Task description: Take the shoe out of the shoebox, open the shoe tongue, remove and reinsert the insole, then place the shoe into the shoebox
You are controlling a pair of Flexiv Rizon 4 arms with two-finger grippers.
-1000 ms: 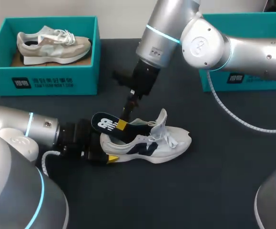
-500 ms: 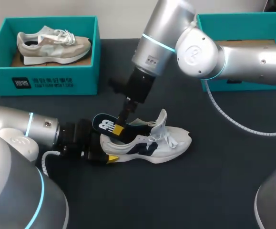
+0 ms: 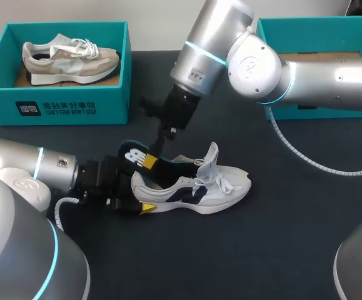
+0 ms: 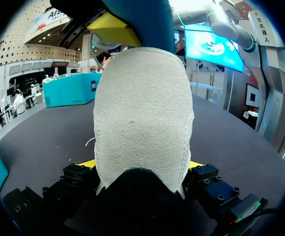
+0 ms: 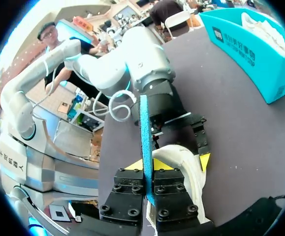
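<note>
Nearest, the left hand [image 3: 134, 197] clamps the heel of the white shoe [image 3: 215, 187], which lies on its sole on the dark surface [image 3: 262, 250]. That stiff heel cup looks like the best hold, since the upper seems soft and the shoe light. Just beyond, the right hand [image 3: 149, 161] pinches the blue insole [image 3: 132, 154] flat between its fingers near the heel end, with the toe end inside the shoe. The insole looks thin, light and floppy, so it is likely to buckle unless held close to the collar. Farther back stand a teal shoebox [image 3: 55, 103] holding a beige shoe [image 3: 68, 56] and a second shoebox [image 3: 306, 24].
</note>
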